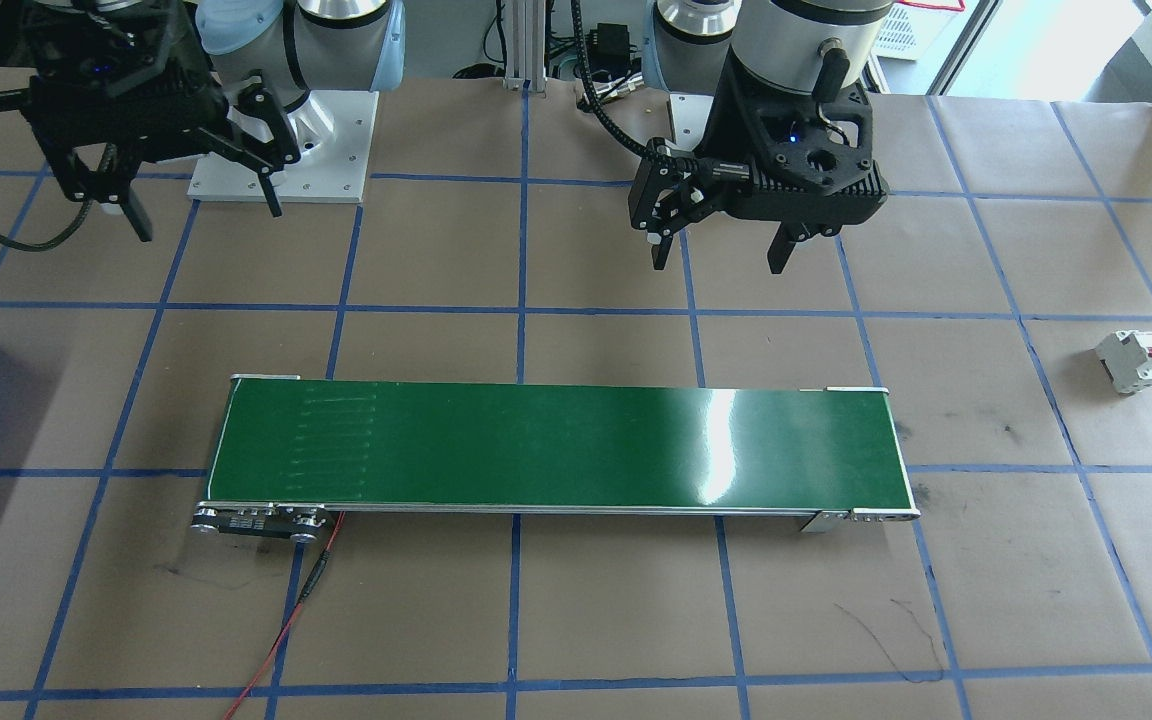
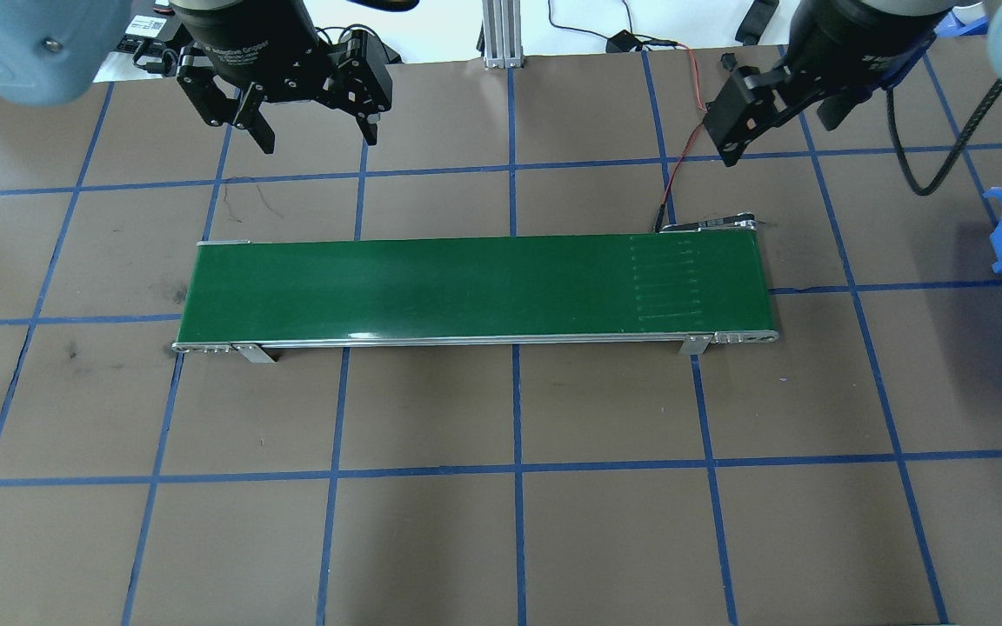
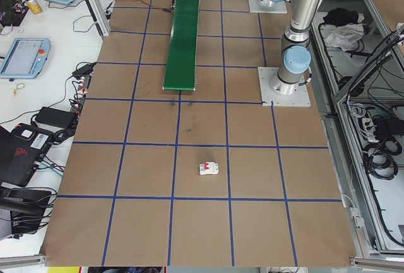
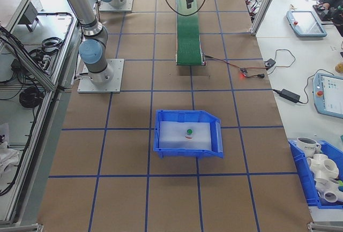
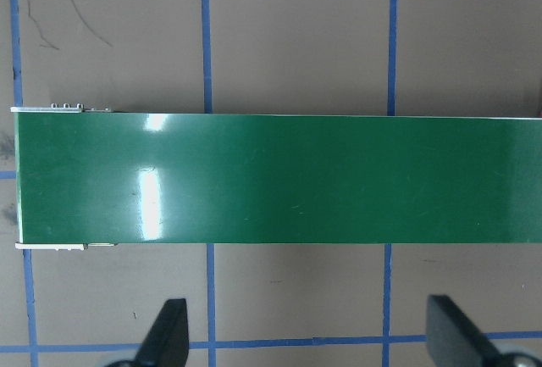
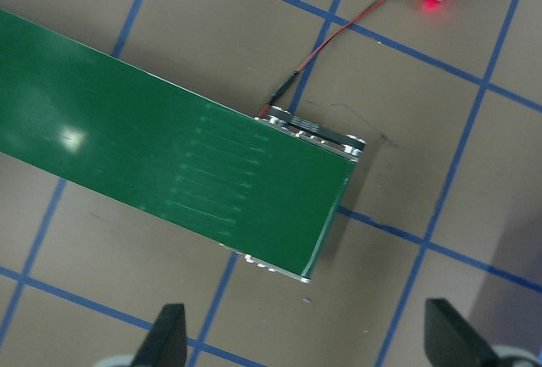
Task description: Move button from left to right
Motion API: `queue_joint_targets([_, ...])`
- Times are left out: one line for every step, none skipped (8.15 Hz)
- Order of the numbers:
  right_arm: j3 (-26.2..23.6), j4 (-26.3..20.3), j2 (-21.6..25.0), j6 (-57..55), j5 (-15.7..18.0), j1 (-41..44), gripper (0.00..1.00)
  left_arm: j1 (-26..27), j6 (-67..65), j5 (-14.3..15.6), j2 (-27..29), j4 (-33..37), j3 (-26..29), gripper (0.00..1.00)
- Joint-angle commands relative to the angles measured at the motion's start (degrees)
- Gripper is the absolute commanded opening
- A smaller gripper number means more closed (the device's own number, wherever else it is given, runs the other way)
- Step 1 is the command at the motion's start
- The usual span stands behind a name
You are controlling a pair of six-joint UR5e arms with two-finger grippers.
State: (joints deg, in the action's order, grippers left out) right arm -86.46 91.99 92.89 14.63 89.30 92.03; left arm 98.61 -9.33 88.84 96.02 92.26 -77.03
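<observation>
Button in the blue bin, both arms up over the far side of the desk.

The button [image 4: 189,132], green head up, sits inside the blue bin [image 4: 163,147] at the robot's right end of the desk [image 2: 605,539], well apart from the green conveyor belt [image 2: 475,287]. The left end effector [image 2: 314,122] and right end effector [image 1: 201,195] both hang above the desk with fingers spread and nothing between them. A white circuit breaker [image 1: 1131,362] lies beyond the belt's left end.
</observation>
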Motion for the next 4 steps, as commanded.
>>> queue_joint_targets([-0.46,-1.11,-0.17,-5.49,-0.8,2.45,1.0,0.0,-0.07,0.02,-0.74,-0.24,-1.54,1.0])
queue_joint_targets([-0.81,-1.2,-0.34,-5.49,-0.62,2.45,1.0,0.0,-0.07,0.11,-1.09,-0.15,-1.63,1.0])
queue_joint_targets([-0.82,-1.2,-0.34,-5.41,-0.62,2.45,1.0,0.0,-0.07,0.11,-1.88,-0.06,-1.63,1.0])
queue_joint_targets([-0.82,-1.28,-0.34,-5.41,-0.45,2.45,1.0,0.0,-0.07,0.11,-2.23,-0.06,-1.63,1.0])
